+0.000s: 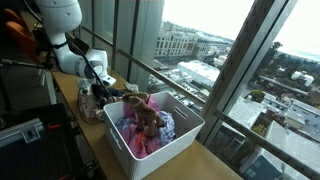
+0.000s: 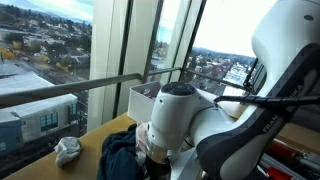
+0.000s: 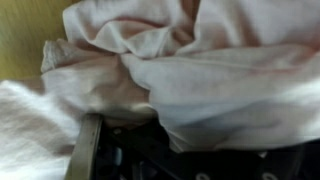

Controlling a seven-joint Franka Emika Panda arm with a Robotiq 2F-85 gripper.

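When pinching the pale cloth (image 3: 200,70) heaped just beside the white bin (image 1: 185,135) on the ledge (image 1: 222,165), centre the gripper (image 1: 98,88) (clenched or released: impossible to tell) over one thick fold, bite deep, lift straight.

Pale pink cloth (image 3: 200,70), which I see close up in the wrist view: crumpled in soft folds, draped over dark fabric (image 3: 150,160), heaped on the bench (image 1: 213,160) near its room-side edge.

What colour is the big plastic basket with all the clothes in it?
The rectangular plastic laundry basket is white, clearest in an exterior view.
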